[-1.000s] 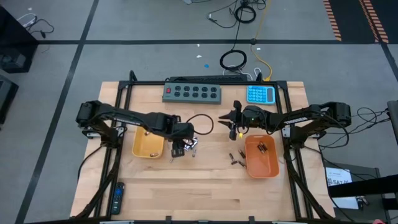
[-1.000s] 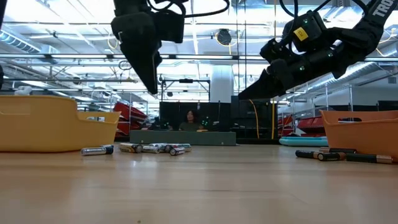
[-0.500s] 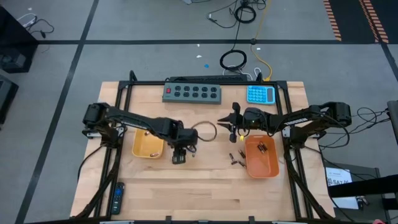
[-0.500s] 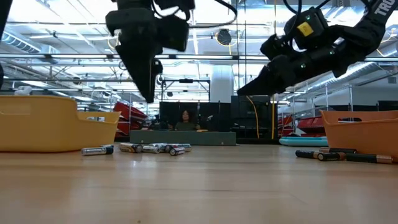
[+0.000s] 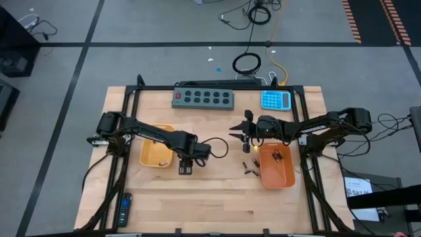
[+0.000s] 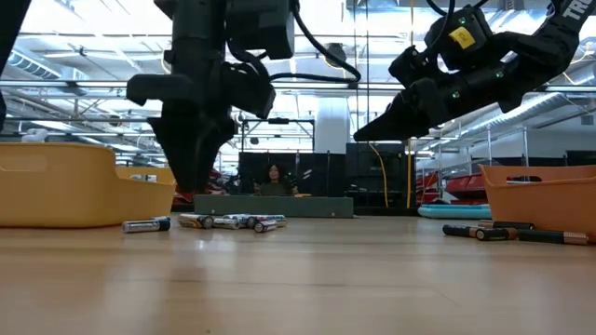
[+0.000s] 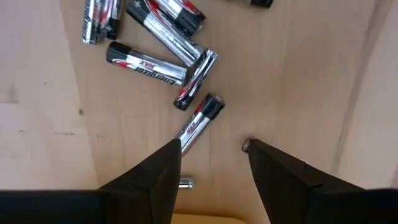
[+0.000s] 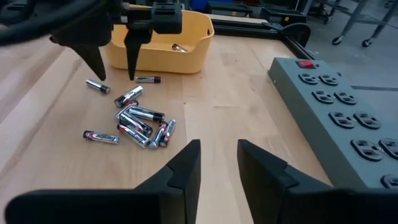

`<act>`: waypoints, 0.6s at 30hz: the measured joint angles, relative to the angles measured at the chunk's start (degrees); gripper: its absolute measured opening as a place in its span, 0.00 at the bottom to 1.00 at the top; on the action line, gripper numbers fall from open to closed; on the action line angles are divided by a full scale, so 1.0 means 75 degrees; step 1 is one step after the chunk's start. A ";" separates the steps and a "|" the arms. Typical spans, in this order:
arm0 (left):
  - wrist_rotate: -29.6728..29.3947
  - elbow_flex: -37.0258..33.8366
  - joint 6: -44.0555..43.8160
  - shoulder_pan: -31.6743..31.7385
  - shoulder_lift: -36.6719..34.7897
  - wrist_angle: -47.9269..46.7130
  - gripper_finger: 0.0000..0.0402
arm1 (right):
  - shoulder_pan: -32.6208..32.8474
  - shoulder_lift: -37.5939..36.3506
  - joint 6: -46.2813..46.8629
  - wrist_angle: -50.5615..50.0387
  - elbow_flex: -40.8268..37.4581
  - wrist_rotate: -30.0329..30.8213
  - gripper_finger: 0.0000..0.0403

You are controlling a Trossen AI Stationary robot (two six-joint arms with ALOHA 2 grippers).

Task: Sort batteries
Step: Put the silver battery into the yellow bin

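Several glossy silver cylindrical batteries (image 7: 153, 64) scattered on pale wood table (image 7: 298, 74).

Left arm reaches from desk's left side toward centre, wrist bent down, left gripper (image 5: 185, 169) pointing straight down, low over desk, fingers (image 7: 155, 180) apart, nothing between them. Right arm extends from right side toward centre, held higher; right gripper (image 5: 235, 130) aims left, tilted slightly down, fingers (image 8: 183, 168) parted, empty.
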 joint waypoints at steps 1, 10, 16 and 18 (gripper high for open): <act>-0.0008 0.0000 0.0075 0.0003 0.0054 0.0009 0.49 | 0.0000 0.0000 -0.0001 0.0000 0.0000 0.0000 0.24; -0.0047 -0.0009 0.0754 0.0123 0.0693 0.0020 0.49 | 0.0000 0.0000 -0.0002 -0.0017 0.0000 -0.0002 0.23; -0.0030 0.0000 0.1088 0.0263 0.0934 0.0023 0.38 | 0.0000 0.0003 -0.0003 -0.0082 0.0000 0.0000 0.23; 0.0020 0.0000 0.1205 0.0296 0.0939 0.0034 0.32 | 0.0000 0.0003 -0.0003 -0.0081 0.0000 0.0000 0.23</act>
